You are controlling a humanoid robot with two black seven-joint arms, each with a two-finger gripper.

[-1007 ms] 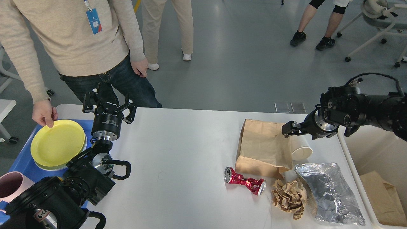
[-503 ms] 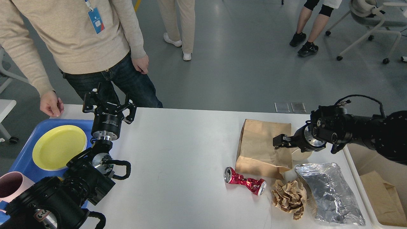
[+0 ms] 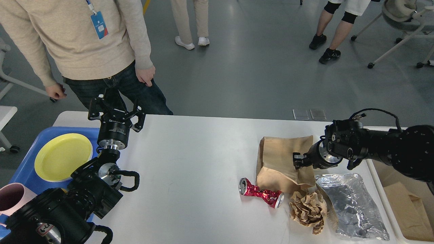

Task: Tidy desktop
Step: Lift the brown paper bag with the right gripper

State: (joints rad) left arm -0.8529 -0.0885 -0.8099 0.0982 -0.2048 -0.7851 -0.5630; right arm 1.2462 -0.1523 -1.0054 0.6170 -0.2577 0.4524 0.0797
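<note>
At frame right, the right tool (image 3: 297, 160) has dropped onto the paper bag (image 3: 283, 162), now rumpled; its grip cannot be told. Left tool (image 3: 116, 104) stays spread over the desk (image 3: 196, 159).

The right claw (image 3: 297, 160) is showing small and dark against the brown paper bag (image 3: 278, 159), its two fingers not telling apart, and it is covering part of the bag. The left arm is hiding a corner of the blue tray (image 3: 23, 173) and a stretch of the desk (image 3: 196, 159). The frame's edges are cutting off the pink cup (image 3: 12, 198), the cream bin (image 3: 407, 203) and the bystanders' heads.
</note>
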